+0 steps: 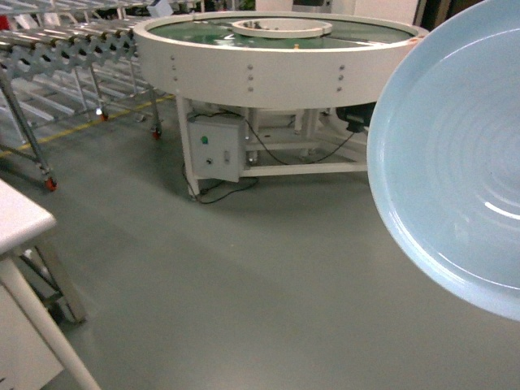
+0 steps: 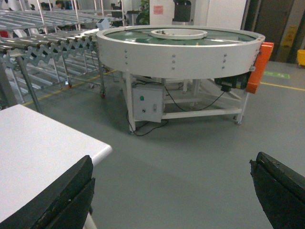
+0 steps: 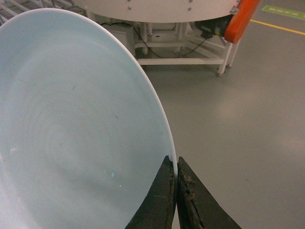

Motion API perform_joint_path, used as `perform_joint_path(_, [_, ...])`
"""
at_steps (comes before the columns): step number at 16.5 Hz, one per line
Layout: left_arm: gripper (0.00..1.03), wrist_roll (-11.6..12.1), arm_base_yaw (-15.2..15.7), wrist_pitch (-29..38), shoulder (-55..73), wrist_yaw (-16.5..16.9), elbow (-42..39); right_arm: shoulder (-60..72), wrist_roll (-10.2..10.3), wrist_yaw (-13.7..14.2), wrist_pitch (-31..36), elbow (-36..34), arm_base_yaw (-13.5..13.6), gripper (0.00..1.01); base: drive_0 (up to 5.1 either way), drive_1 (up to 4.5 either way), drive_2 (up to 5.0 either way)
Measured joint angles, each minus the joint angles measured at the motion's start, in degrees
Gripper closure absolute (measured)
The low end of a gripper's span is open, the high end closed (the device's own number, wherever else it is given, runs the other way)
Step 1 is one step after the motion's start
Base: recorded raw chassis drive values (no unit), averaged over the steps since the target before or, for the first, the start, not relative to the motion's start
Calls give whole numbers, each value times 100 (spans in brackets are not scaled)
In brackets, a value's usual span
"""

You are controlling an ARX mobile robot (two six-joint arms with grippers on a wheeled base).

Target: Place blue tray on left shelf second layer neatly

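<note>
Your right gripper (image 3: 174, 164) pinching the round glossy pale-blue tray (image 3: 71, 124) by its rim, your left gripper (image 2: 171, 191) hanging with fingers spread wide beside the white tabletop (image 2: 38, 148)

We saw only part of the blue tray (image 1: 455, 171) in the head view; the right edge cut it off, and the right claw (image 3: 176, 167) holding it was outside that view. In the right wrist view the tray ran off the left and bottom edges. The left claw (image 2: 171, 191) showed only its finger (image 2: 62, 200) ends at the bottom edge. The white bench (image 2: 38, 148) was cropped at the left. The roller racks (image 1: 57, 49) blurred into the distance.
</note>
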Motion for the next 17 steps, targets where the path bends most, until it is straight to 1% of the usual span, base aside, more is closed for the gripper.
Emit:
perform_joint_path(10, [5, 0, -4, -2, 0, 11, 0, -4, 0, -13, 22, 0, 2, 99, 344, -402, -402])
perform_joint_path(12, [5, 0, -4, 9, 0, 9, 0, -4, 0, 39, 7, 0, -37, 99, -140, -140, -140])
perform_joint_path(15, [5, 0, -4, 11, 0, 0, 0, -4, 0, 17, 15, 0, -31, 99, -133, -133, -133])
perform_joint_path(17, [5, 0, -4, 13, 0, -4, 0, -42, 0, 13, 31, 0, -31, 99, -198, 202, -598])
